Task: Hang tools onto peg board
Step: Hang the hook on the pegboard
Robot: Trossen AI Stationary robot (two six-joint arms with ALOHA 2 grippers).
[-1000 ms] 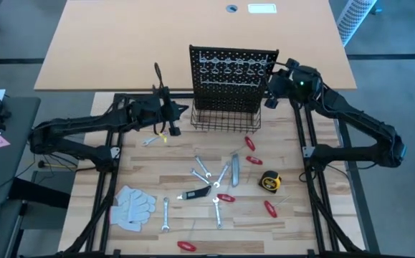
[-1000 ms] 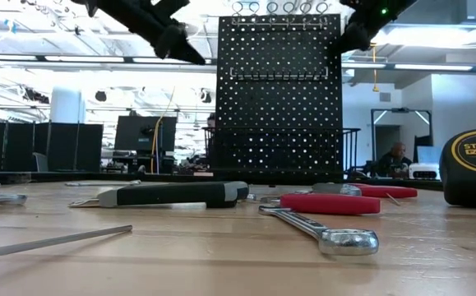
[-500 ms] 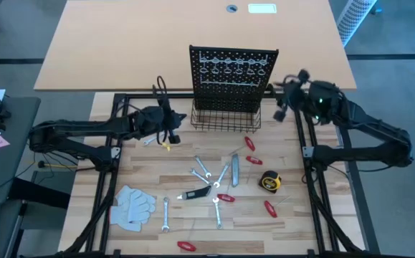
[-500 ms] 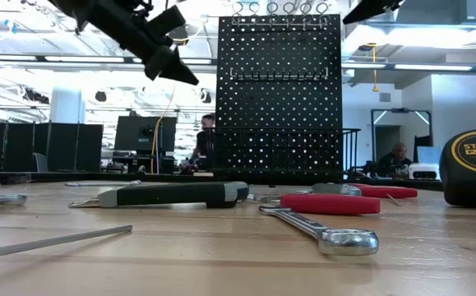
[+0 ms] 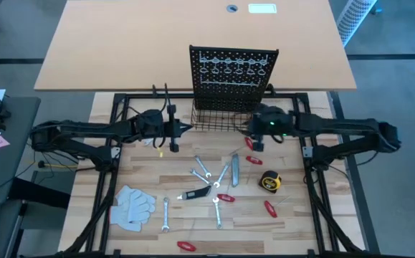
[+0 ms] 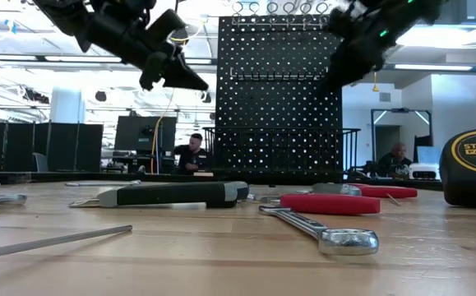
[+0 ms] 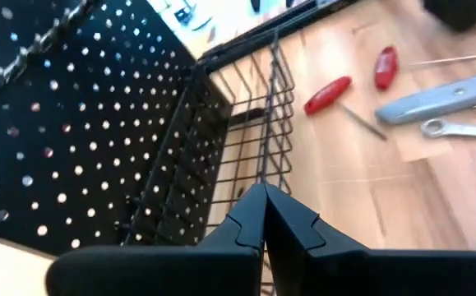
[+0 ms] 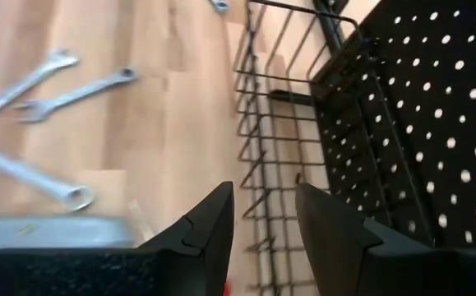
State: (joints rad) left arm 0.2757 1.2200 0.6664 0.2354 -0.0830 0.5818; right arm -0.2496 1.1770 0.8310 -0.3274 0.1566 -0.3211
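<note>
The peg board (image 5: 234, 72) stands upright at the table's far middle, its wire basket (image 5: 225, 119) along the base. The tools lie flat on the wood before it: wrenches (image 5: 203, 169), a grey utility knife (image 5: 234, 169), a tape measure (image 5: 269, 182), red-handled tools (image 5: 251, 143) and a black-handled tool (image 5: 196, 193). My left gripper (image 5: 184, 129) hovers shut and holds nothing, just off the basket's left end (image 7: 254, 140). My right gripper (image 5: 253, 136) hovers open with nothing between its fingers, by the basket's right end (image 8: 291, 107).
White work gloves (image 5: 132, 204) lie at the near left. A small wrench (image 5: 150, 141) lies under my left arm. Beyond the peg board stands a bare tan table (image 5: 121, 43). A person (image 6: 191, 152) shows in the room behind.
My right gripper has swung down from beside the peg board's upper right corner, toward the table's left and near edges, and has tipped downward; it now hangs before the basket's right end. My left gripper has sunk and drifted toward the near edge, still shut.
</note>
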